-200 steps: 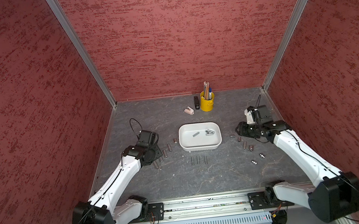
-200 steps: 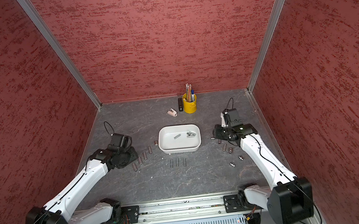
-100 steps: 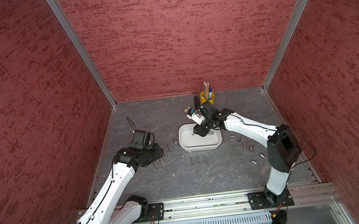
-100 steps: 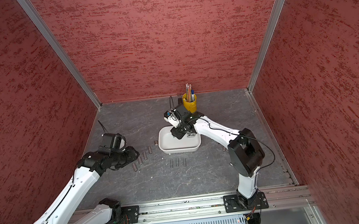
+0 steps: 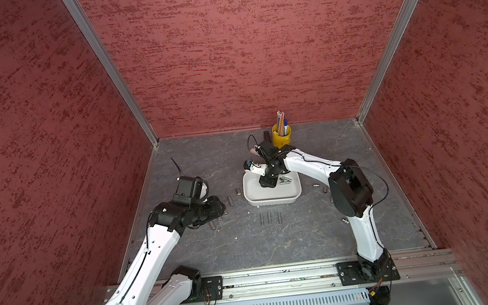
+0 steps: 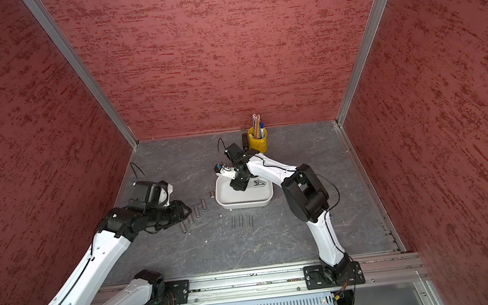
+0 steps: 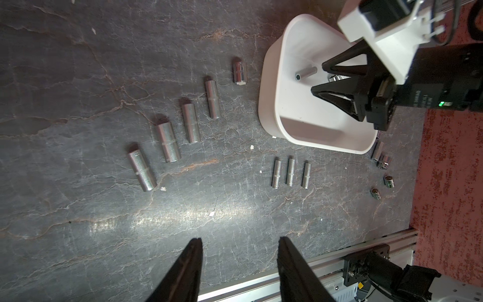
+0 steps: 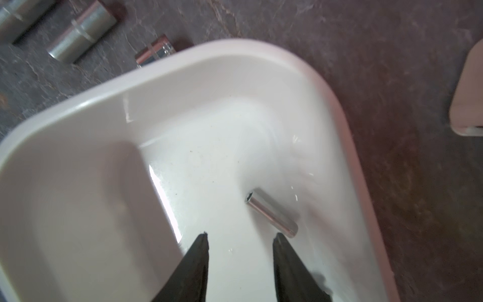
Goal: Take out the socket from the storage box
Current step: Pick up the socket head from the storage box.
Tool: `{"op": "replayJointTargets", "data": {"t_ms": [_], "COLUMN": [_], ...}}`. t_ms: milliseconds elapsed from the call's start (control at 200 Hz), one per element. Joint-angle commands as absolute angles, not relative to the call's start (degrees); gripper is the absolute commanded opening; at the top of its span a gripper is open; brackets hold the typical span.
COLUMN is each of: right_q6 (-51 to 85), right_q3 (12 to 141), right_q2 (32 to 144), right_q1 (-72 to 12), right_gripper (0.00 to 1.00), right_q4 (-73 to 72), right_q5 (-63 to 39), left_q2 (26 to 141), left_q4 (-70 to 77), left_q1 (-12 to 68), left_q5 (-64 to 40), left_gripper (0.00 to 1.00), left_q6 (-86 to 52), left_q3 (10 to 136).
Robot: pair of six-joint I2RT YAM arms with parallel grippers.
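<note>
While the left arm (image 5: pixel 159 241) hangs over the surface (image 5: pixel 247 246) beside a row of sockets (image 7: pixel 167 142) laid out there, its jaws parted to a middling gap with nothing between them, the right arm (image 5: pixel 306 161) reaches down into the storage box (image 5: pixel 273 200). The step in hand looks to be the approach for a pick, with no grip made yet. The right wrist view shows its jaws also apart at a moderate width and empty, poised low over the white floor of the box. The socket (image 8: pixel 271 217) they seem to be after is a slim silver cylinder lying flat on that floor, near the box's far long wall. In both top views the arm's head hides it. One end of it sits just beside one jaw tip, outside the gap rather than within it. Seen from the left wrist, the socket (image 7: pixel 306 73) has its long axis running roughly along the length of the box, its open hexagonal mouth facing the short end wall on the left arm's side. A few more small metal pieces (image 5: pixel 285 180) lie at the opposite end of the box. As I judge it, the next move calls for a small sideways shift to centre the gap over the cylinder. It also calls for a turn of the wrist so the jaws close across its narrow width rather than along it. Only then should they lower and squeeze, since a round, polished body may roll or skid if nudged off-centre.
</note>
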State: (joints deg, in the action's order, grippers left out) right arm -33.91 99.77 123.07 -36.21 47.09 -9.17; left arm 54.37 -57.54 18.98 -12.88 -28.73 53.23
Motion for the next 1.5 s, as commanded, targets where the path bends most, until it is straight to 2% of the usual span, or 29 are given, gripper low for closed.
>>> {"op": "replayJointTargets", "data": {"t_ms": [0, 160, 341, 792, 922, 1127, 1288, 1493], "right_q6": [-38.76, -40.55, -41.7, -38.84, -37.27, -30.86, -20.98, -1.56], "right_q3": [103.49, 105.06, 107.76, 110.58, 110.25, 110.03, 109.88, 106.38], "right_q2": [125.24, 127.32, 128.85, 135.25, 135.78, 134.73, 131.49, 122.48], "right_q1": [-36.23, -35.42, -33.84, -33.66, -33.62, -33.84, -34.41, -34.44], "right_gripper": [0.44, 0.44, 0.45, 0.43, 0.35, 0.07, 0.0, 0.0], "right_q4": [50.0, 50.84, 53.55, 53.2, 53.87, 54.15, 53.85, 53.13], "right_q5": [-8.13, -5.63, -9.71, -8.44, -8.46, -10.15, -8.56, -7.11], "left_q2": [53.28, 52.78, 53.18, 53.79, 53.72, 53.83, 53.58, 53.5], "left_q4": [-58.32, -57.49, -57.31, -57.04, -56.73, -56.38, -56.38, -56.33], "left_q1": [19.12, 19.29, 19.51, 19.91, 20.08, 20.14, 20.49, 20.65], "left_q5": [-13.26, -13.73, -13.8, -13.23, -13.03, -12.91, -12.43, -12.0], "left_gripper": [0.5, 0.51, 0.51, 0.52, 0.52, 0.52, 0.52, 0.52], "left_q6": [-26.98, -26.81, -26.77, -27.07, -27.15, -27.33, -27.58, -27.77], "left_q3": [54.36, 53.4, 53.17, 52.91, 52.78, 52.61, 52.56, 52.47]}}
